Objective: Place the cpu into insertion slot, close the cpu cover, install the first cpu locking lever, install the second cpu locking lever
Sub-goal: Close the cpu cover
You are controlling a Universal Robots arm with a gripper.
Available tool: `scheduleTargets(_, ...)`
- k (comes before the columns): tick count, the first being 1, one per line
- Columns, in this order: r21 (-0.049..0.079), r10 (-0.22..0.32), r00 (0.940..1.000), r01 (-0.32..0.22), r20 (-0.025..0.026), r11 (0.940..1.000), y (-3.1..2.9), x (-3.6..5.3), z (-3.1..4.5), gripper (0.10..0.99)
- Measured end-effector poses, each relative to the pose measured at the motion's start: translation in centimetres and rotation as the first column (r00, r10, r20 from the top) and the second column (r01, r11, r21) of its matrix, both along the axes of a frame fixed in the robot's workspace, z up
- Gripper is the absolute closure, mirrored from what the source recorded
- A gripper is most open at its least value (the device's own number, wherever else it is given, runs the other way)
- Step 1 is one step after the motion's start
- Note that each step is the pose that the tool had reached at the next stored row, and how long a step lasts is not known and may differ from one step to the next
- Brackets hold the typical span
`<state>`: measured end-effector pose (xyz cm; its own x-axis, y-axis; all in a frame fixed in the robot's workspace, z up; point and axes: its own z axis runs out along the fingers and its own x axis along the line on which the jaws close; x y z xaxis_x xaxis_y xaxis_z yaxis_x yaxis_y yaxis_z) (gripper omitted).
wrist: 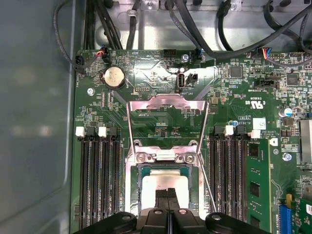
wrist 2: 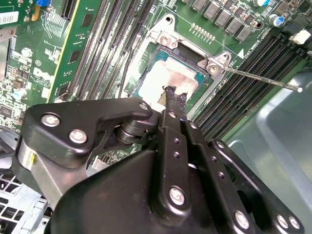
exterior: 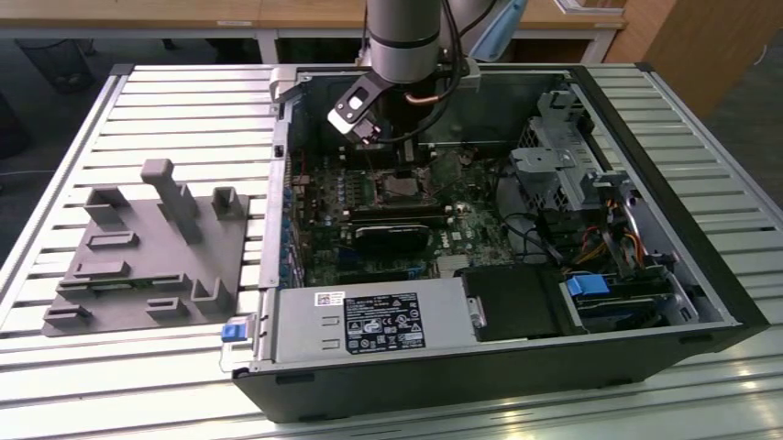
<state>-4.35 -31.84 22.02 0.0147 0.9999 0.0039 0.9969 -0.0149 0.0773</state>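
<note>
Inside the open computer case, the cpu (wrist: pixel 163 184) lies flat in the insertion slot (wrist: pixel 132 195), silvery face up, also seen in the second wrist view (wrist 2: pixel 168 78). My gripper (wrist: pixel 168 195) is shut, with its two black fingertips pressed together over the middle of the cpu (exterior: pixel 402 186); I cannot tell if they touch it. The cpu cover (wrist: pixel 165 103) is swung open past its hinge, and the green board shows through its window. A thin locking lever (wrist 2: pixel 258 78) sticks out free beside the socket. In the exterior view the gripper (exterior: pixel 408 154) hangs just above the socket.
Long black memory slots (wrist: pixel 100 180) flank the socket on both sides. A black module (exterior: pixel 389 236) lies on the board nearer the power supply (exterior: pixel 367 321). A drive cage (exterior: pixel 556 170) and cables fill the exterior view's right. A grey fixture block (exterior: pixel 147 247) stands outside the case on the slatted table.
</note>
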Motion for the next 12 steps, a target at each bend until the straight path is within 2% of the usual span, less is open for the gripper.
scheduleTargets(12, 0.000, -0.001, 1.0000, 0.001, 0.0000, 1.0000, -0.01, 0.00, 0.69, 0.980)
